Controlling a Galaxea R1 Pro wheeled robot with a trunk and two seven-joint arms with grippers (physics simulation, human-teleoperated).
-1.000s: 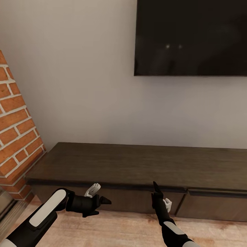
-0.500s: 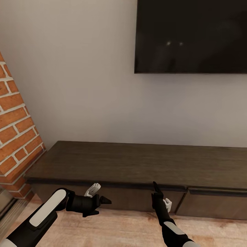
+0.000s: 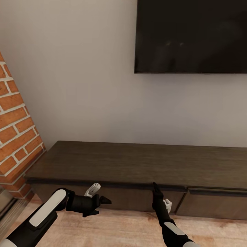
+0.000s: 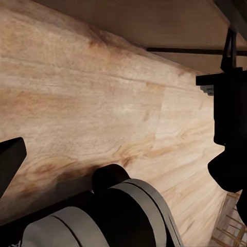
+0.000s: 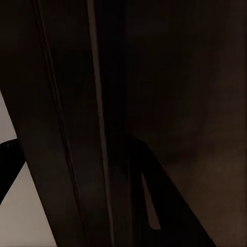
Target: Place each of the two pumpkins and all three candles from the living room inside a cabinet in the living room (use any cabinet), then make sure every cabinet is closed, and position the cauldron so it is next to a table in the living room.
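The cabinet [image 3: 137, 161] is a long low dark-brown unit against the wall under a television. Its two drawer fronts look shut. My left gripper [image 3: 101, 206] hovers open and empty in front of the left drawer front [image 3: 130, 200], just above the floor. My right gripper [image 3: 155, 187] points straight up, its tips at the top lip of that drawer near the seam between the two fronts. In the right wrist view the dark cabinet front [image 5: 180, 77] is very close, and one of the fingers [image 5: 149, 206] lies against it, apart from the other. The pumpkins, candles, cauldron and table are out of view.
A large black television [image 3: 192, 36] hangs on the pale wall above the cabinet. A red brick fireplace side [image 3: 15, 130] stands at the left, close to the cabinet's end. Light wood floor [image 4: 103, 92] runs in front of the cabinet.
The head view shifted slightly, then steadied. Both arms hold the same pose in front of the cabinet.
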